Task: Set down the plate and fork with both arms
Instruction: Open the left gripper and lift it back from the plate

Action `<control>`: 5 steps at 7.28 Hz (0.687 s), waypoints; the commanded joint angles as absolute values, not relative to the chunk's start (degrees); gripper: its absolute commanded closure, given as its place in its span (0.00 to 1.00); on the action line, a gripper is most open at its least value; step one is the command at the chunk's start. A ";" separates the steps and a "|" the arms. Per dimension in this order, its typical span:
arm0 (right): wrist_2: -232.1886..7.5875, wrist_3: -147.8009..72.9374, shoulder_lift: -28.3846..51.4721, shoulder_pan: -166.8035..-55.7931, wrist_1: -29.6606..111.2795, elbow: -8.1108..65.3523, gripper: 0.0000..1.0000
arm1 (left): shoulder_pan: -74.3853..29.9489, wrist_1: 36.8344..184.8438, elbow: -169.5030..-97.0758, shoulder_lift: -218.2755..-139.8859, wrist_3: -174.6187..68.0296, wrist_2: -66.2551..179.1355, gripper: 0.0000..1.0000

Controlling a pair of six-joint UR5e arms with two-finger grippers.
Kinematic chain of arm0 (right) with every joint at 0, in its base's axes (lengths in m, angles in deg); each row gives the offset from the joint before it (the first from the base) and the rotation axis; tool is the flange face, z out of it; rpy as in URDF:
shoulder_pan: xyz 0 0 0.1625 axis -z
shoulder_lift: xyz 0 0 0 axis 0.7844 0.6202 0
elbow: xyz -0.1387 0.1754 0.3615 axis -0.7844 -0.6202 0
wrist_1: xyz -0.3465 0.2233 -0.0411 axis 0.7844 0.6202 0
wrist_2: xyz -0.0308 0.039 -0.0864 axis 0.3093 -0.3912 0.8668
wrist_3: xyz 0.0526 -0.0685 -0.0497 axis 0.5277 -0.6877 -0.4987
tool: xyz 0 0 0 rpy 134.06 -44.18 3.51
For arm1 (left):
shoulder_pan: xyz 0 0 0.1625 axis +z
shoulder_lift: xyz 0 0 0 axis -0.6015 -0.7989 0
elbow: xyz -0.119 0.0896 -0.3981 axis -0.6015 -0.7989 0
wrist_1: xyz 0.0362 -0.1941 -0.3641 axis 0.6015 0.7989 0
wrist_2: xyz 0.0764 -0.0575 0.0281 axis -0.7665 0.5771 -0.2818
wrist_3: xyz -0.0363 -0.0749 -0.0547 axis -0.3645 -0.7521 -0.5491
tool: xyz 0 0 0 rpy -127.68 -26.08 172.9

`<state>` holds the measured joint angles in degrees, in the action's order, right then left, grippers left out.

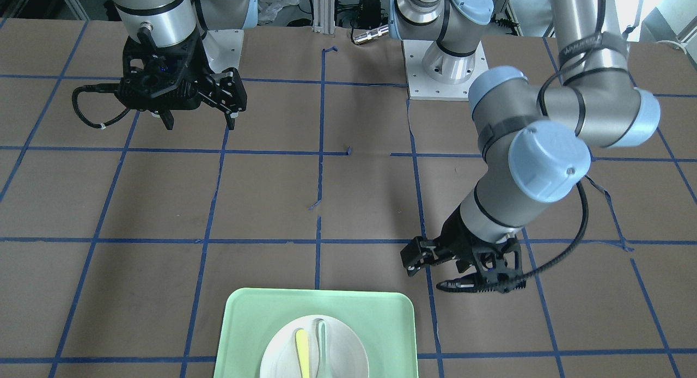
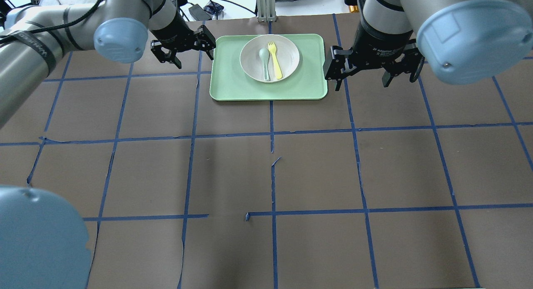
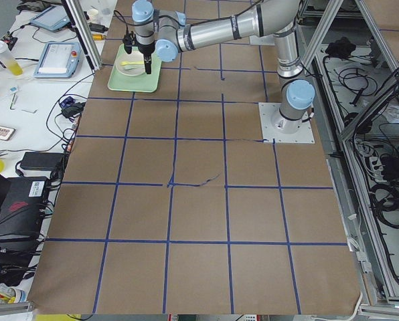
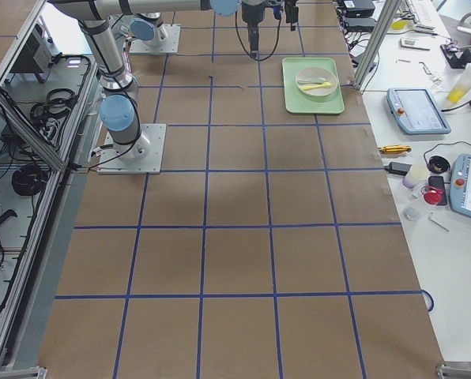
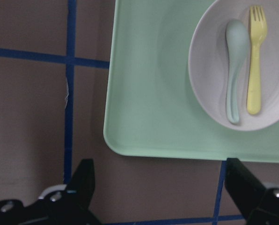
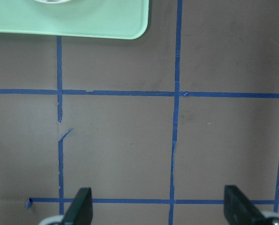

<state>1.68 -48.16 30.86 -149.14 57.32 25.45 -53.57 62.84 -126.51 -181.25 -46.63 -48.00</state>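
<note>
Reaching for the fork is likely the riskiest step. The left claw [image 5: 159, 164] hangs with its fingers spread wide and nothing between them. Just ahead of it is the near edge of the tray [image 5: 149, 93]. The plate [image 5: 209, 70] sits on the tray, further ahead and off toward the robot's right. The spoon [image 5: 234, 70] lies in it, and the fork [image 5: 255, 61] is just beside the spoon on the far side from this claw, tines pointing away.

Coming in from here, a finger would meet the spoon first and could push it into the fork or pinch both. The fork lies flat in a shallow dish, so the fingertips may skid off it or press the plate into sliding on the smooth tray. Lifting the plate by its rim with the cutlery inside could tilt it and tip them out.

The right claw [image 6: 158, 190] is also spread and empty. It hangs over bare table [image 6: 223, 140], and only the tray's corner shows far ahead of it. If both arms head for one small plate, they may crowd or strike each other.
</note>
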 commanded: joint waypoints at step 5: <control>1.86 -48.31 30.86 -149.23 57.23 25.54 0.00 | -57.94 79.71 -132.58 -159.85 -47.00 -54.30 0.00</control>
<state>1.86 -48.23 30.86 -149.21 57.23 25.53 -56.85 77.46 -132.40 -162.03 -46.93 -54.09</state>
